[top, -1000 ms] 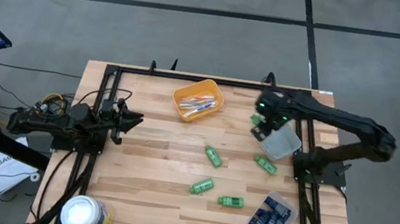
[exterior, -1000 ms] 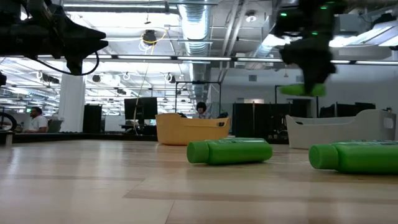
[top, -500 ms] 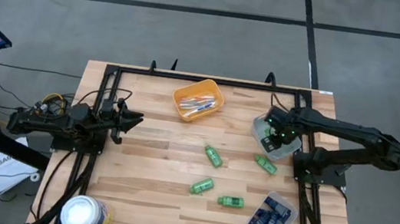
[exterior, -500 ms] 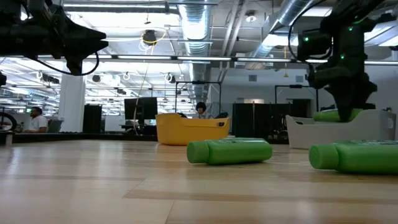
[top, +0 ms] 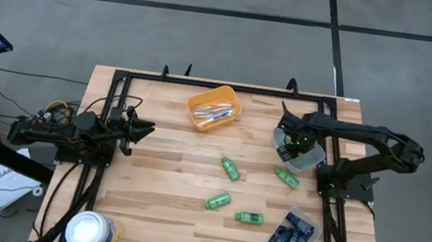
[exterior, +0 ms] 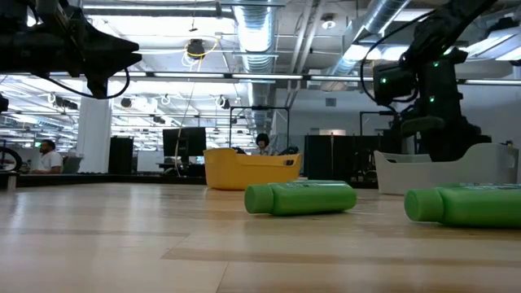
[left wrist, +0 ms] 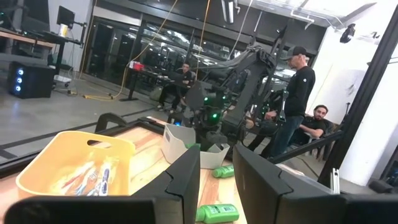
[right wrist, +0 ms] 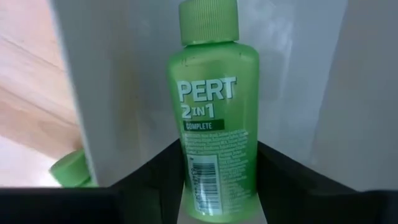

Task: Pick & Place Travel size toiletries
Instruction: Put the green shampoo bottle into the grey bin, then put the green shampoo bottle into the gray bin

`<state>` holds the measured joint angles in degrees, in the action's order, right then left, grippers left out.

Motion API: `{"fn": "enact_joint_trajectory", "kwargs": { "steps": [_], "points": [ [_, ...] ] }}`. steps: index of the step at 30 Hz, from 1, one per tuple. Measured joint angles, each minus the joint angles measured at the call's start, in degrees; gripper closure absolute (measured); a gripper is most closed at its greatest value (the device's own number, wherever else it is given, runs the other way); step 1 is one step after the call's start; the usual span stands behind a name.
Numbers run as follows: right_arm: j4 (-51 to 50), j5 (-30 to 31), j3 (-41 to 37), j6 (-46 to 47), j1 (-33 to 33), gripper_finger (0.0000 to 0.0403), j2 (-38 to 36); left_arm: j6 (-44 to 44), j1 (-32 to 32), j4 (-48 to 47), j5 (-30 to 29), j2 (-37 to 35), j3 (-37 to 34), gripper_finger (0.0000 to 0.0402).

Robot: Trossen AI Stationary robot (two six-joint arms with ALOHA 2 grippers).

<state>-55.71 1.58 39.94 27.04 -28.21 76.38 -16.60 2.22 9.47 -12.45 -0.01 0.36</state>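
My right gripper (top: 289,142) reaches down into the grey tray (top: 308,157) near the table's right edge, shut on a bright green bottle (right wrist: 214,112). In the low view the tray's wall (exterior: 444,175) hides the bottle and the fingertips. Several more green bottles lie on their sides on the wood (top: 230,169) (top: 286,178) (top: 218,200) (top: 249,217). My left gripper (top: 146,131) waits above the table's left side with a narrow gap between its fingers (left wrist: 189,174). My right gripper pinches the green bottle's lower body (right wrist: 217,186) between its two fingers (right wrist: 158,177), which lie along the bottle's sides. They come from above, nearly straight down into the grey tray. The capped end (right wrist: 208,22) points away from the wrist. Whether the bottle rests on the tray floor, I cannot tell.
An orange tray (top: 233,104) with thin sticks stands at the far middle. A clear tray (top: 309,219) of navy packets sits at the near right corner, a white tub (top: 91,232) at the near left. A black frame (top: 204,84) edges the table. People sit beyond it.
My right gripper, holding the green bottle, has come down from well above the table into the grey tray, so the bottle has dropped behind the tray's wall in the low view. The bottles on the wood have not moved.
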Motion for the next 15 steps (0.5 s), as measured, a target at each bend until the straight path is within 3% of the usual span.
{"fn": "enact_joint_trajectory", "kwargs": {
  "steps": [6, 15],
  "points": [
    [0.8, 0.0, 0.0, -0.7, -0.1, 0.0217, 1.7, 0.0, 0.0, 0.0, 0.0, 0.0, 0.0, 0.0309],
    [-2.1, 0.0, 3.4, -1.6, 0.2, 0.0149, -0.1, 0.0, 0.0, 0.0, 0.2, 0.0, 0.0, 0.0309]
  ]
}}
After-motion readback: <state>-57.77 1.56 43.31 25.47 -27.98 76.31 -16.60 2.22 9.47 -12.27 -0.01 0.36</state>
